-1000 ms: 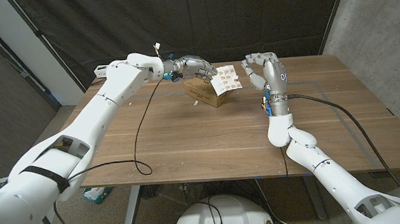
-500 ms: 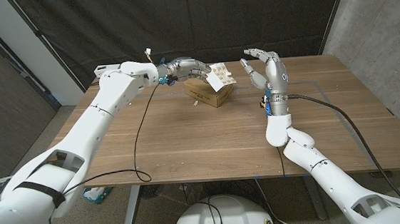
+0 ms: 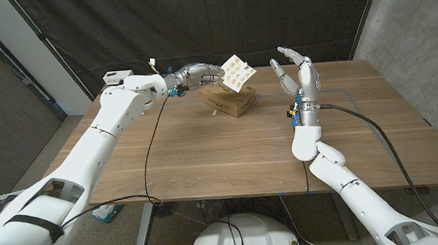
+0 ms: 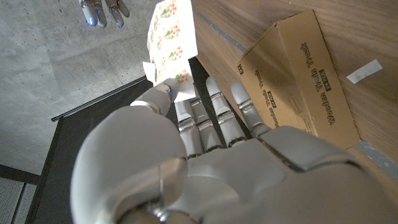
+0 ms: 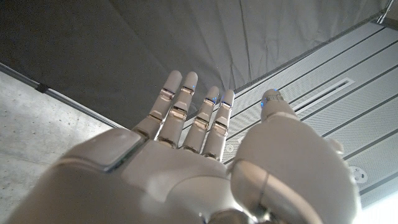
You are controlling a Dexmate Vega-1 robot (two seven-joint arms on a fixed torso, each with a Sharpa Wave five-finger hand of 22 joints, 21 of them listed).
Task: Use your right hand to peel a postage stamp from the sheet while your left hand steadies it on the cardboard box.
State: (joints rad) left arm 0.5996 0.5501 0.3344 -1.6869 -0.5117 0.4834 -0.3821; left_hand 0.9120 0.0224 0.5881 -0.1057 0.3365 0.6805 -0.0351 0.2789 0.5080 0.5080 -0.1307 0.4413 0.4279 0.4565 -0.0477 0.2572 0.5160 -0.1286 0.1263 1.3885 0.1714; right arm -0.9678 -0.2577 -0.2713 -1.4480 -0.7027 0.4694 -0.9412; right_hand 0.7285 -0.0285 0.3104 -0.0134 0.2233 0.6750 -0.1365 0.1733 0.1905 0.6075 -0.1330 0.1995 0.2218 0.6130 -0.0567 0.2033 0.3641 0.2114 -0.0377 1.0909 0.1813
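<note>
A small white stamp sheet (image 3: 236,72) with rows of printed stamps is lifted in the air above the cardboard box (image 3: 230,99). My left hand (image 3: 196,74) pinches its lower corner between thumb and fingers. In the left wrist view the sheet (image 4: 171,43) stands up from my left hand (image 4: 199,155), with the flat brown box (image 4: 298,74) lying on the wood beyond it. My right hand (image 3: 296,72) is raised to the right of the sheet, fingers spread and pointing up, holding nothing. In the right wrist view my right hand (image 5: 193,155) faces the dark curtain.
A small white strip (image 4: 362,71) lies on the wooden table (image 3: 229,153) beside the box. A black cable (image 3: 155,143) hangs from my left arm over the table. A black curtain (image 3: 219,21) closes the back, and a concrete wall (image 3: 422,20) stands at right.
My left hand has lifted the stamp sheet up off the box and tilted it higher. My right hand has risen and turned its fingers upward, away from the sheet.
</note>
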